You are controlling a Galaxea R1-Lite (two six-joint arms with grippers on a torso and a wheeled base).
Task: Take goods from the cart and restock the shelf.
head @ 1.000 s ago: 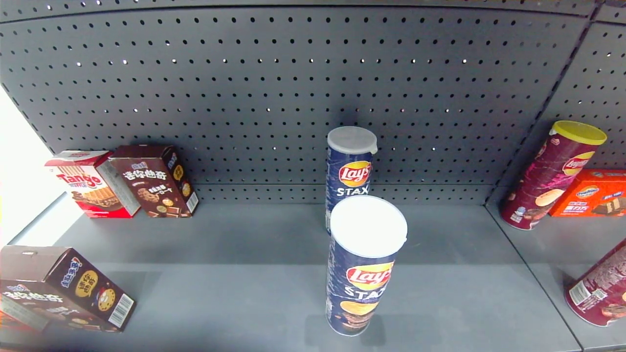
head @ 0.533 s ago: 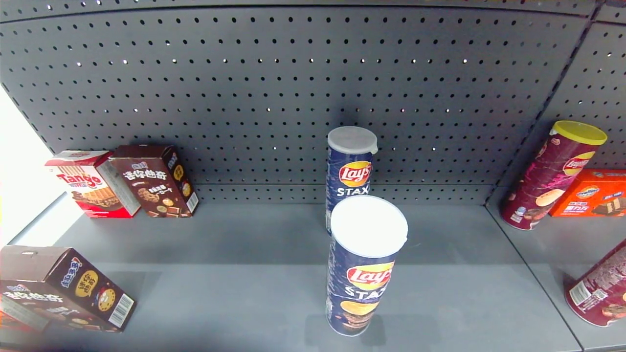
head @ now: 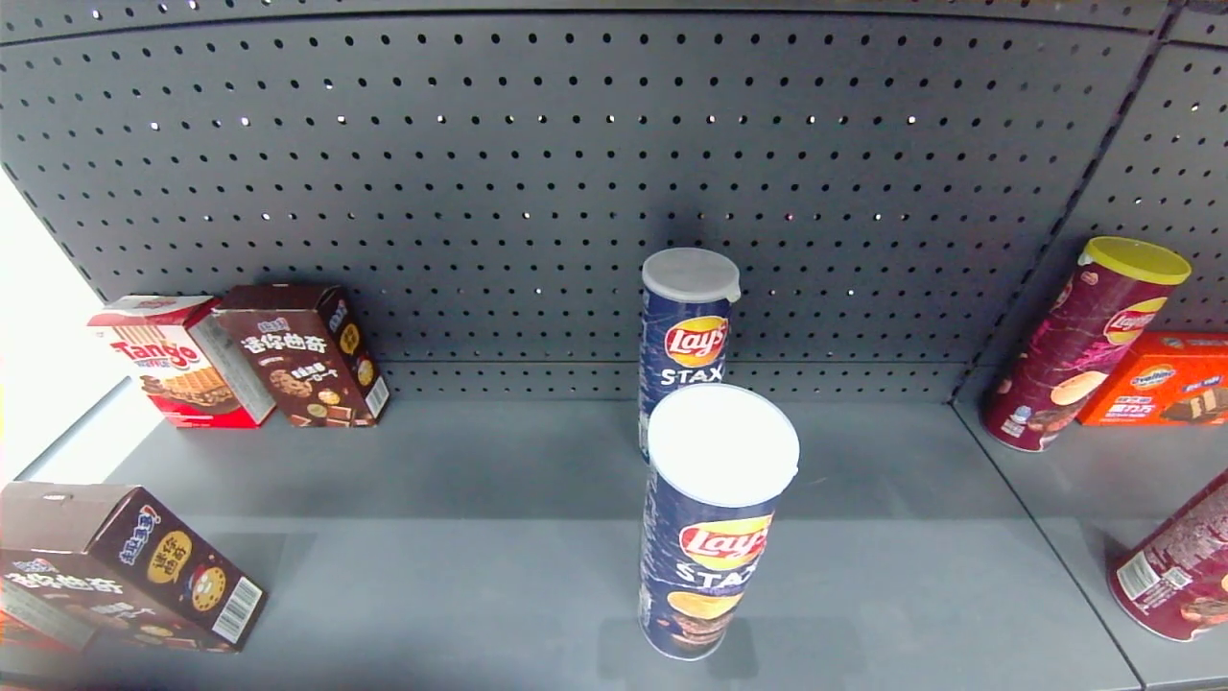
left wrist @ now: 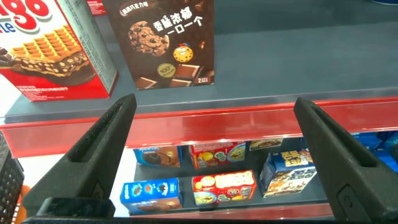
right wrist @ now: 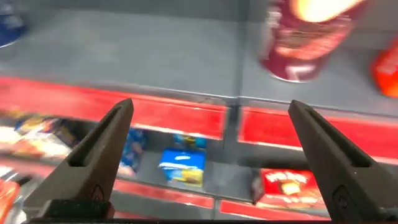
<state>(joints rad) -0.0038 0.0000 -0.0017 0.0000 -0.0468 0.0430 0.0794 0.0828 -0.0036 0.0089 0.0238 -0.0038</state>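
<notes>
Gaping wide and empty before the shelf point(left wrist: 280, 62): left gripper point(left wrist: 214, 102), right gripper point(right wrist: 210, 104).

Two blue chip cans point(head: 687, 331) point(head: 715, 576), two maroon chip cans point(head: 1074, 355) point(head: 1175, 566), two red wafer boxes point(head: 168, 369), one orange box point(head: 1161, 384), and two brown cookie boxes point(head: 302, 360) point(head: 144, 571), possibly three.

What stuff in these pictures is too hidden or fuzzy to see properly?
- Head view: the bottom of the rear blue can is hidden behind the front blue can.
- Head view: the lower maroon can and the brown box are cut off by the picture's edges.
- Right wrist view: the dark red can is blurred, and its top is cut off.
- Left wrist view: the lower-shelf packs are partly hidden by the shelf edge and the gripper.
</notes>
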